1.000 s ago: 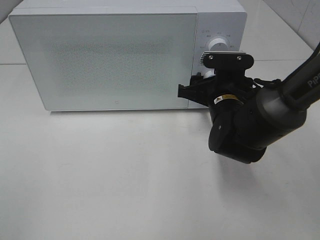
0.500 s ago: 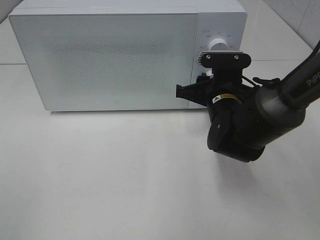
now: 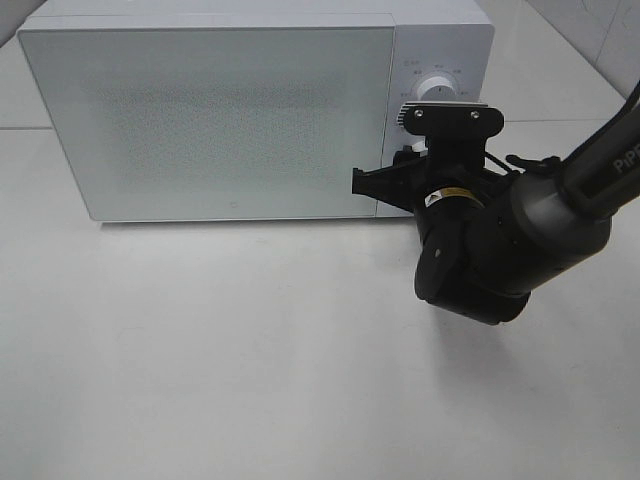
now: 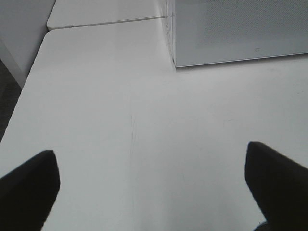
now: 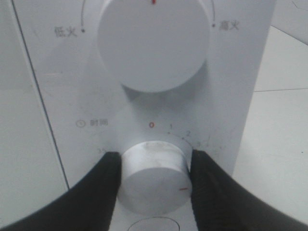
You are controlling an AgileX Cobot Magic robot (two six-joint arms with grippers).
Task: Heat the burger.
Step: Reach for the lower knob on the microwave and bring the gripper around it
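Note:
The burger is hidden; no view shows it. The white microwave (image 3: 220, 110) stands at the back with its door shut. My right gripper (image 5: 154, 175) is shut on the lower timer knob (image 5: 154, 185) of the control panel, one finger (image 5: 101, 185) on each side. The knob's red mark points away from the 0. In the exterior high view the right gripper (image 3: 413, 155) is at the panel, mostly hidden under its wrist. My left gripper (image 4: 151, 163) is open and empty over bare table, left of the microwave's corner (image 4: 175, 62).
The upper power knob (image 5: 153, 43) sits just above the timer knob, and also shows in the exterior high view (image 3: 437, 88). The white table (image 3: 250, 360) stretches in front of the microwave. The table's left edge (image 4: 29, 86) is close to my left gripper.
My right wrist has shifted slightly left and turned a little while staying at the control panel. The microwave door stays shut.

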